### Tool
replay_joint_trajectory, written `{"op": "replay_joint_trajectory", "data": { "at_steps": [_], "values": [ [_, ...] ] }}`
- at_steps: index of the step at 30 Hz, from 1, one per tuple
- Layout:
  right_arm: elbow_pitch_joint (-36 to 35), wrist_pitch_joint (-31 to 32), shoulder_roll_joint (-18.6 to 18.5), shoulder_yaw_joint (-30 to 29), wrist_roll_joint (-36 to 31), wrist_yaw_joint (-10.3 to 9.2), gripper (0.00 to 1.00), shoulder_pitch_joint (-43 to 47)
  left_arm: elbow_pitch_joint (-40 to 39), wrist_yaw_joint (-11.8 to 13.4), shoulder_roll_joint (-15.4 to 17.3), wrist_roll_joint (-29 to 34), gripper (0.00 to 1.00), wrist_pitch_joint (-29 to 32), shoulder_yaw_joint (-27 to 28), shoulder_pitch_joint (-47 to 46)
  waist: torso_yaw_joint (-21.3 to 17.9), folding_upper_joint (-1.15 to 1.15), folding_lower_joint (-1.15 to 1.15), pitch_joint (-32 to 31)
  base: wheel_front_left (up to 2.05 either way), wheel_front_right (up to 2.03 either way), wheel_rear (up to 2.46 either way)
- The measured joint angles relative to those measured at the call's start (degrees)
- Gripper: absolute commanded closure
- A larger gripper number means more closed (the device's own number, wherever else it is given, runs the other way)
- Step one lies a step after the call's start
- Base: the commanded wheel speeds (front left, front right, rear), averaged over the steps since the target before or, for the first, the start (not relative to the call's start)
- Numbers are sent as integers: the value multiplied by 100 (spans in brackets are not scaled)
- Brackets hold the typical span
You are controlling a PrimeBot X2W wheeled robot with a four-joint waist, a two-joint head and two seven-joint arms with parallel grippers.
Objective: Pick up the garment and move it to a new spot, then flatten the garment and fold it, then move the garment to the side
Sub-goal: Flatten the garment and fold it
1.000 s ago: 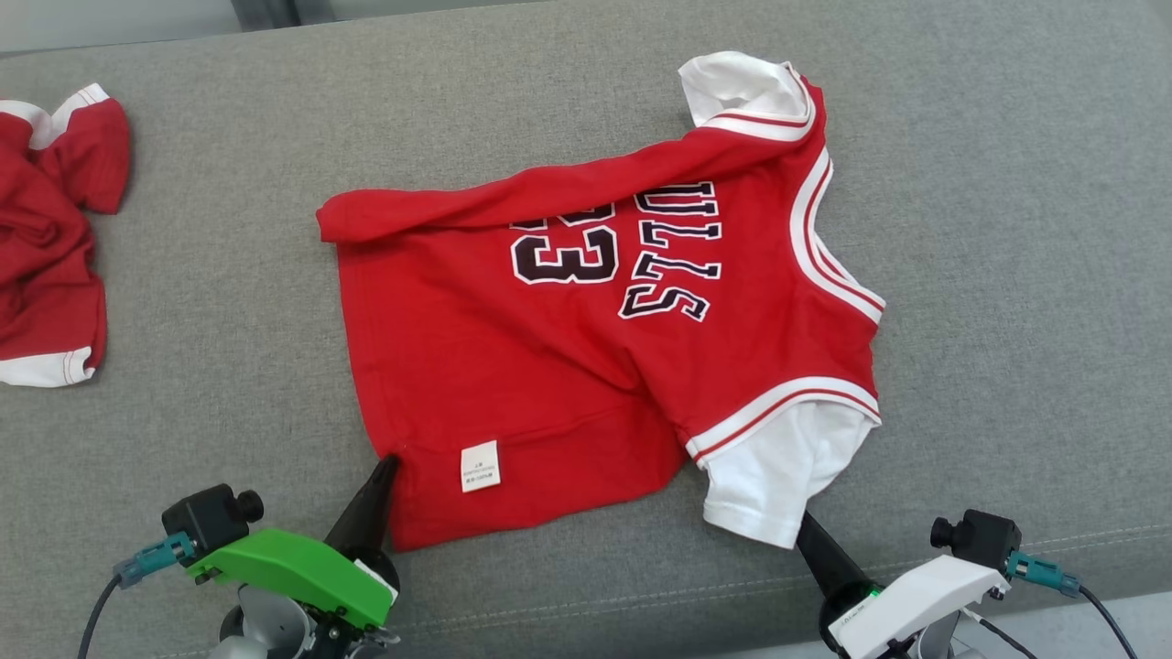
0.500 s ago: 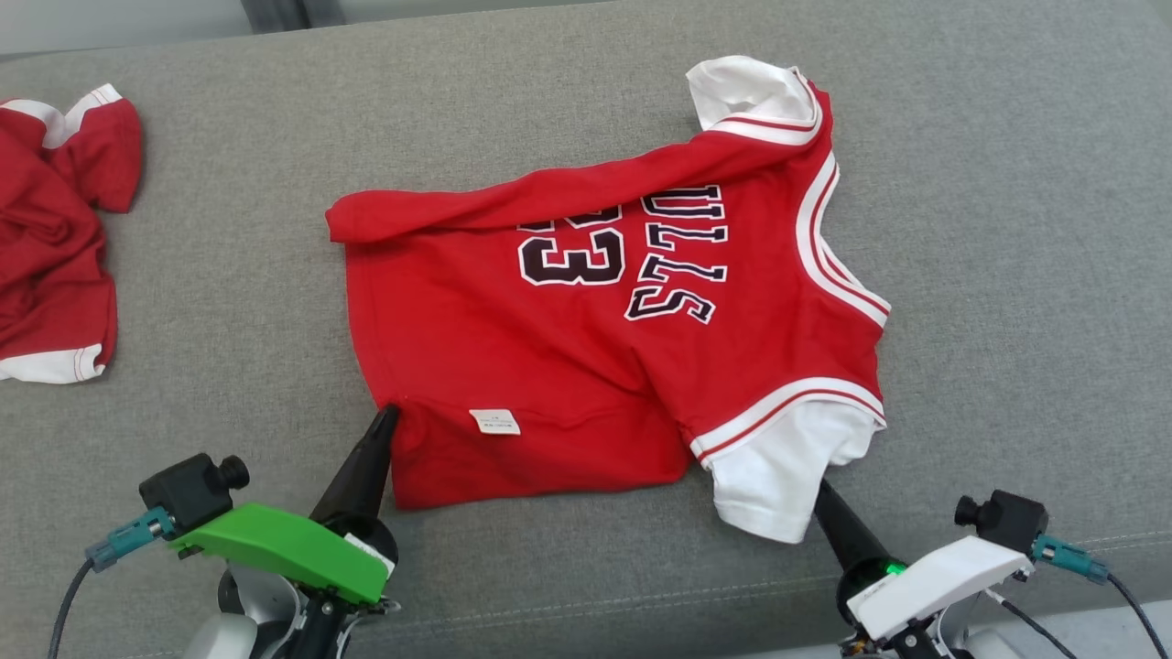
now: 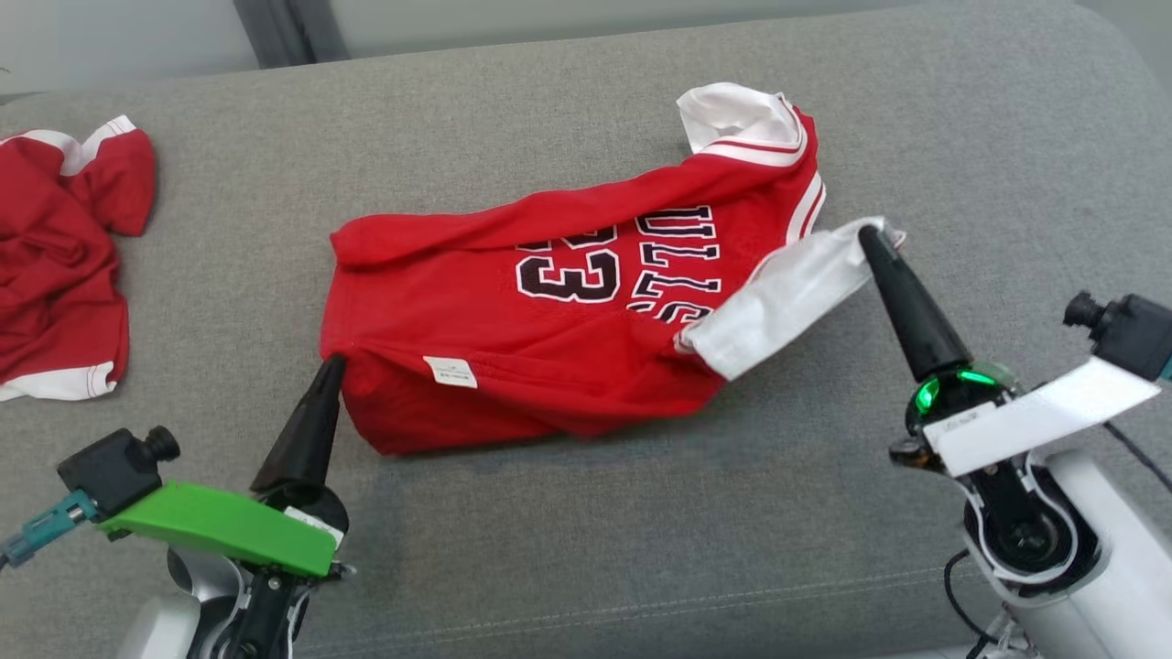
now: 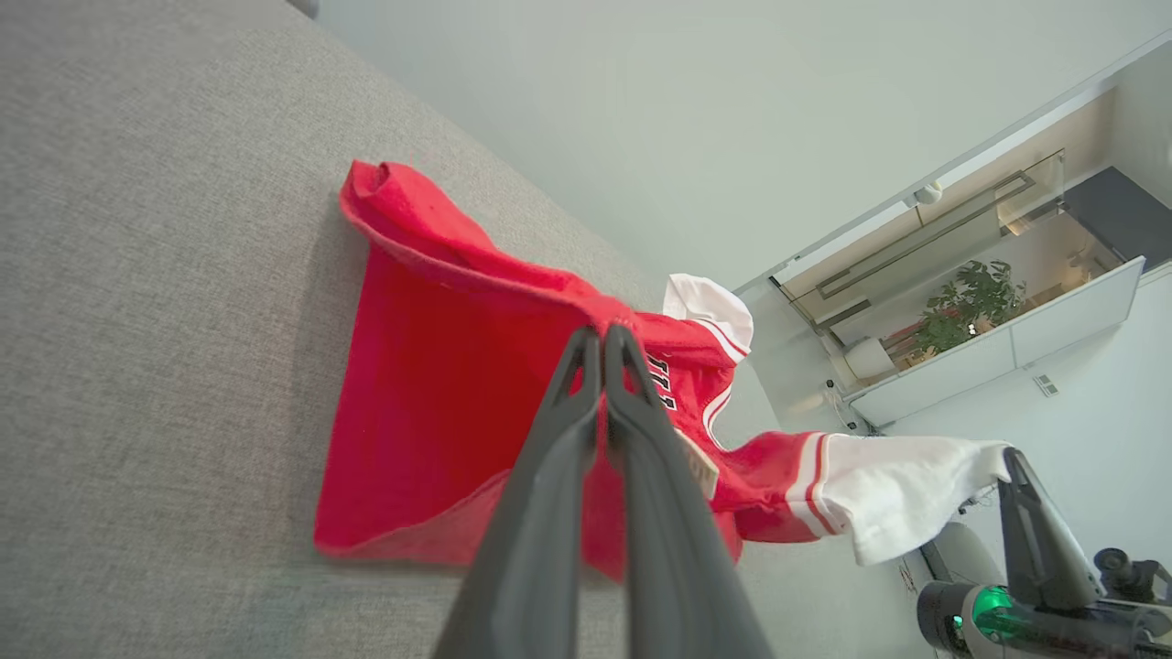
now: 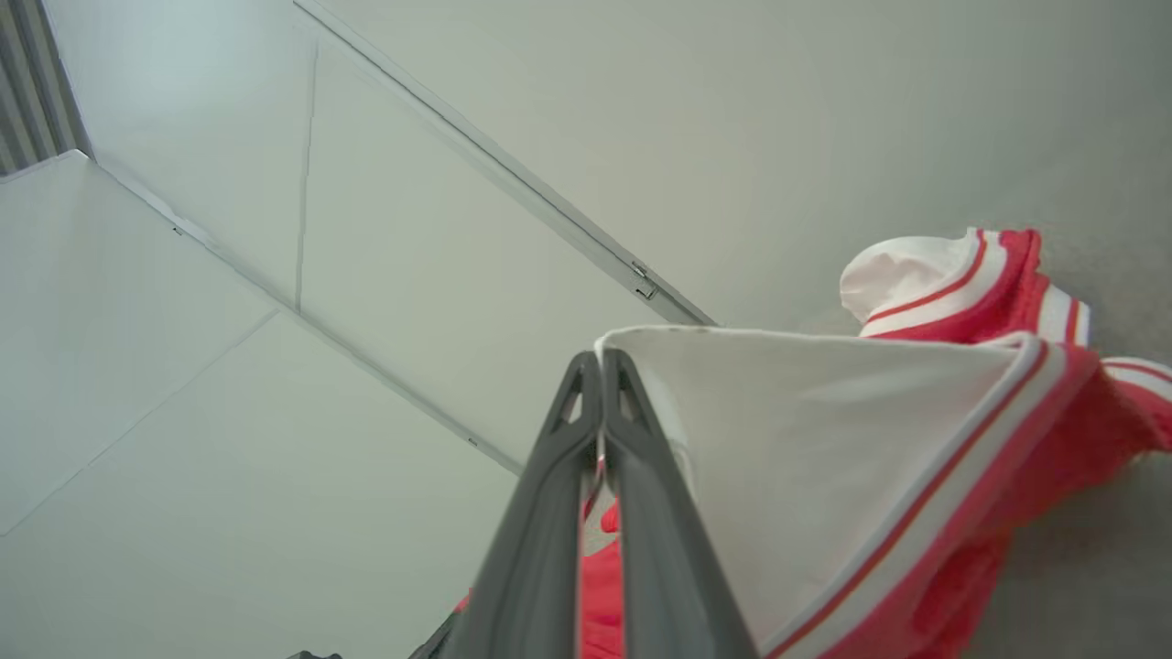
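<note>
The garment [image 3: 549, 311] is a red jersey with white sleeves and dark lettering, lying mid-sofa. My left gripper [image 3: 331, 361] is shut on its near left hem corner, raised off the cushion; the left wrist view shows the red cloth [image 4: 439, 403] pinched at my closed gripper [image 4: 602, 331]. My right gripper [image 3: 865, 233] is shut on the white sleeve [image 3: 778, 297], pulled up and to the right. Seen from the right wrist, that white sleeve [image 5: 824, 439] stretches from my closed gripper [image 5: 600, 355].
A second red garment [image 3: 59, 265] with white trim lies crumpled at the far left of the grey sofa seat [image 3: 568, 549]. The sofa's back edge [image 3: 549, 41] runs along the top, with a pale wall behind it.
Both grippers have lifted their held parts of the jersey: the left hem corner rose and folded back, and the right gripper carried the white sleeve up and to the right. The head camera shifted slightly.
</note>
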Motion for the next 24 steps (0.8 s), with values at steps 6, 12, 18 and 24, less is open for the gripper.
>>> {"op": "replay_joint_trajectory", "data": {
  "at_steps": [6, 12, 18, 24],
  "values": [
    [-472, 44, -193, -348, 124, 0, 100, -383, -292, 8, 97, -40, 100, -88, 249, -23, -21, 0, 0, -140, 0, 0, 0],
    [-915, 44, -309, -760, 449, 0, 100, -469, -720, 55, 220, -136, 100, -168, 568, -23, -49, 0, 0, -342, 0, 0, 0],
    [-1514, 34, -305, -1023, 805, 0, 100, -464, -1322, 112, 253, -364, 100, -216, 847, 14, -103, 0, 0, -545, 0, 0, 0],
    [-2342, -116, -315, -1505, 1135, -69, 100, -318, -2230, 208, 381, -509, 100, -227, 1138, 269, -200, 0, 0, -759, 0, 0, 0]
  ]
}}
